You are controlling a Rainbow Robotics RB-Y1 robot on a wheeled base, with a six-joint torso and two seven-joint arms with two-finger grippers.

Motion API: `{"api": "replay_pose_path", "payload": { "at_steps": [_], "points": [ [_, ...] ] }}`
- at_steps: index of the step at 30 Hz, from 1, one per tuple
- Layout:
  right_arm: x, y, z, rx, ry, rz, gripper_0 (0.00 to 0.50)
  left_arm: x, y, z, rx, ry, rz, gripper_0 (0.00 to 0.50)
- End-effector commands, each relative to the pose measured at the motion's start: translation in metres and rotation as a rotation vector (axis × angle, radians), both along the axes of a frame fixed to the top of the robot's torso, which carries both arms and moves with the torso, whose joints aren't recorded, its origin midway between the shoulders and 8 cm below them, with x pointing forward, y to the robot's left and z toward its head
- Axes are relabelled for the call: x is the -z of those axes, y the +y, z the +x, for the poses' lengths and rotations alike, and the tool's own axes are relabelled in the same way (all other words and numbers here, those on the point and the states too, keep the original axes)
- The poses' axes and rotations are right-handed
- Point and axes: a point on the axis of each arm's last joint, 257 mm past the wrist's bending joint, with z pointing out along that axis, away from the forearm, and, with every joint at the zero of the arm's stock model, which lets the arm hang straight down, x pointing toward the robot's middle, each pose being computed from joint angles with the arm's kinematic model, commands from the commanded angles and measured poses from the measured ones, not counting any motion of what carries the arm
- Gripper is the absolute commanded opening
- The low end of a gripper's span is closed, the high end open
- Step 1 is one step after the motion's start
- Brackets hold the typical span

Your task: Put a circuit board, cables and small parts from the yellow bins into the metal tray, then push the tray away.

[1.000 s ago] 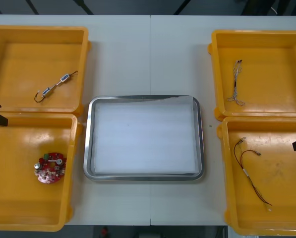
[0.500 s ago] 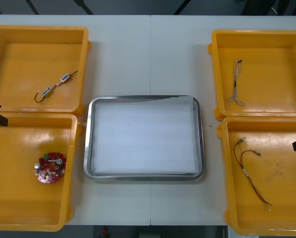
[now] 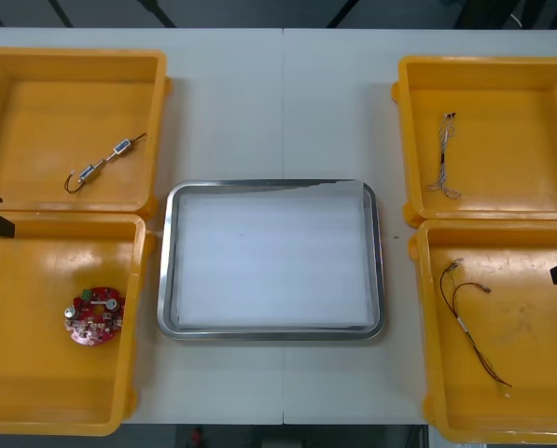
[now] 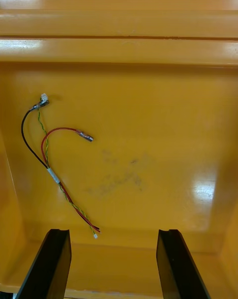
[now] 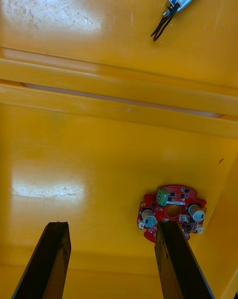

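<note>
A: Nothing has moved since a second ago — both arms sit where they were, and every part lies in its old place.

B: Where are the grippers?

A: The left gripper hangs over the near left yellow bin, its fingers spread apart with nothing between them. The round red circuit board lies flat on that bin's floor, just beyond one fingertip, untouched. The right gripper hangs over the near right yellow bin, likewise spread and holding nothing. The red and yellow cable lies loose on the floor ahead of it, nearer one finger than the other.

B: And the other bins?

A: The far left yellow bin holds a black cable with small metal parts on it. The far right yellow bin holds a thin twisted cable.

B: The tray?

A: The metal tray stands on the table between the bins — white inside, well apart from both grippers.
</note>
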Motion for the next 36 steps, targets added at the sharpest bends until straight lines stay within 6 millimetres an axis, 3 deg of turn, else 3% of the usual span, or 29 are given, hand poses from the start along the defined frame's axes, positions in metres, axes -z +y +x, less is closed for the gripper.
{"api": "replay_pose_path", "payload": {
  "at_steps": [1, 36],
  "points": [
    [-0.0081, -0.0126, -0.0006, -0.04, -0.015, -0.053, 0.5, -0.0041, 0.0135, -0.0024, 0.036, 0.003, 0.068, 0.5],
    [-0.0081, -0.0126, -0.0006, -0.04, -0.015, -0.053, 0.5, -0.0041, 0.0135, -0.0024, 0.036, 0.003, 0.068, 0.5]
  ]
}}
